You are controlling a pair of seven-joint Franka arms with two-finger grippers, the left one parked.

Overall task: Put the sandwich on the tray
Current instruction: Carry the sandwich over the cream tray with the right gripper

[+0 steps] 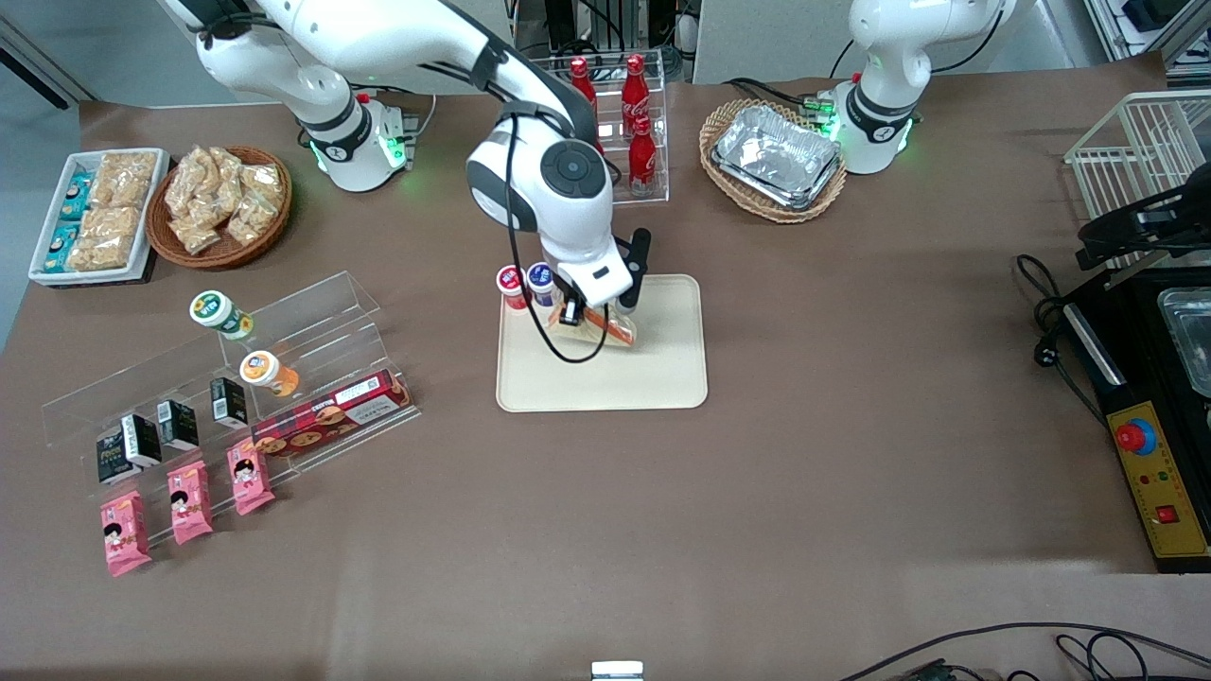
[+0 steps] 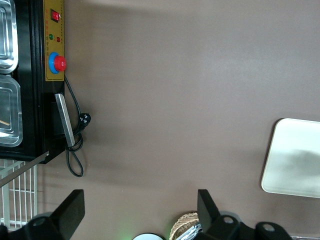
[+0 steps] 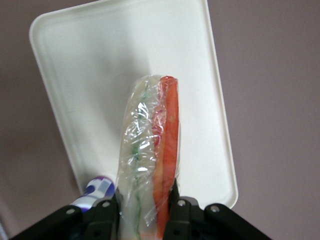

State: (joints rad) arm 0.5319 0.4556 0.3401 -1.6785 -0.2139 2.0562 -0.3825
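Pinching the wrapped sandwich (image 3: 150,150) edgewise, the gripper (image 3: 142,212) hung over the tray (image 3: 100,60) near its twelve o'clock rim. Judged light, soft, slippery in film; grip the bread faces gently.

Brown-covered worktable (image 1: 757,492) fills a lab room under even overhead light.

The matte brown sheet runs nearly edge to edge, showing soft pale sheen near the front camera. Grey floor (image 1: 114,47) shows past the table's corner at the working arm's end. At the parked arm's end stand a white wire rack (image 1: 1135,151) and a black control box (image 1: 1159,473) with a red button, a black cable (image 1: 1041,312) coiled beside it.
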